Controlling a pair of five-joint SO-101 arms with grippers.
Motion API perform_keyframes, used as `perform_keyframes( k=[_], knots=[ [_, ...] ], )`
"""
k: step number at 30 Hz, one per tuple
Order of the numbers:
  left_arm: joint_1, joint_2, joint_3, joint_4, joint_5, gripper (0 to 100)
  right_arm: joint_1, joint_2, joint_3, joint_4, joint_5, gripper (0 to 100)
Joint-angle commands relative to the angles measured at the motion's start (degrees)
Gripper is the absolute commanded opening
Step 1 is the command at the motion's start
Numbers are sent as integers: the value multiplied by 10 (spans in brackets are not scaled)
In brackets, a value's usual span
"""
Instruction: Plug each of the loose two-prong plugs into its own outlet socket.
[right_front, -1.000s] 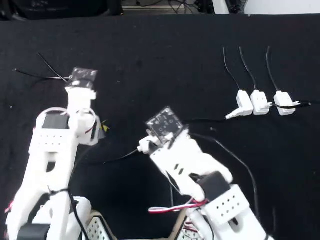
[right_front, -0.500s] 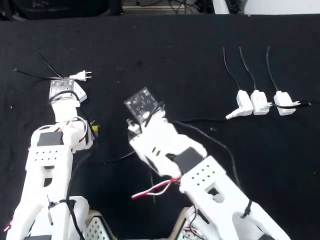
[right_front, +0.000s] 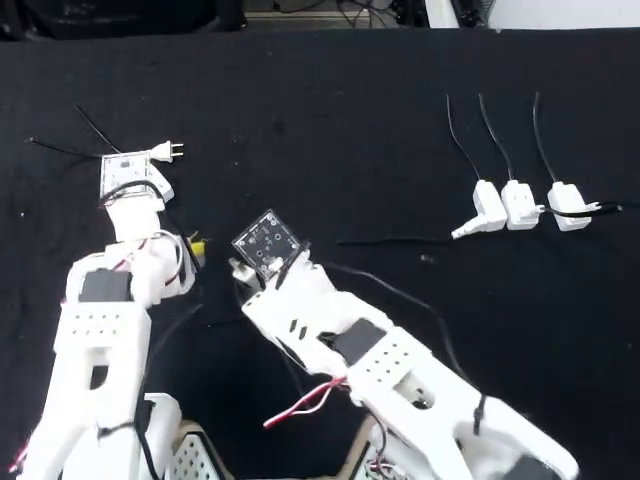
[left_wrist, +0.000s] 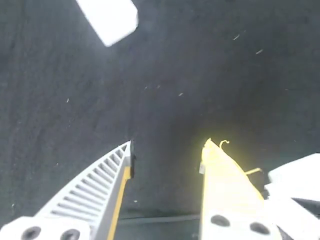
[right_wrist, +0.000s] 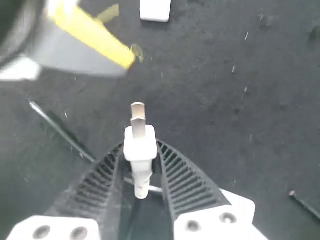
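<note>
while right end effector (right_wrist: 140, 148) clamps a plug (right_wrist: 139, 136) | left end effector (left_wrist: 166, 149) released, loose plug (left_wrist: 107, 18) ahead

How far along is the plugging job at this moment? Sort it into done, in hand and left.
Done: possibly some. White pieces with cords sit against two of the three sockets, but whether they are seated is too small to tell. In hand: the right gripper is shut on one plug, far from the sockets. Left: seating it, and picking up the loose plug by the open left gripper.
</note>
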Motion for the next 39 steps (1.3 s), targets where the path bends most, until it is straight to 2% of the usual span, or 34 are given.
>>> perform_keyframes(
  k=[1,6,10,17,24,28,34,39],
  knots=[
    [32,-97,24,-11,4,232,-22,73,-58,-15,-6,11],
    [40,-163,80,-43,2,234,-53,121,-81,-19,-6,11],
    [76,-193,109,-47,1,234,-51,119,-84,-19,-11,11],
    [85,-209,137,-47,-19,235,-50,86,-75,-15,-11,11],
    [82,-210,162,-55,-61,232,-50,36,-49,-16,-11,11],
    [78,-209,191,-93,-62,231,-49,-7,-28,-15,-11,11],
    [76,-209,192,-95,-62,231,-49,-74,7,-14,-7,11],
    [37,-209,192,-98,-61,231,-49,-120,7,33,-7,11]
  ],
)
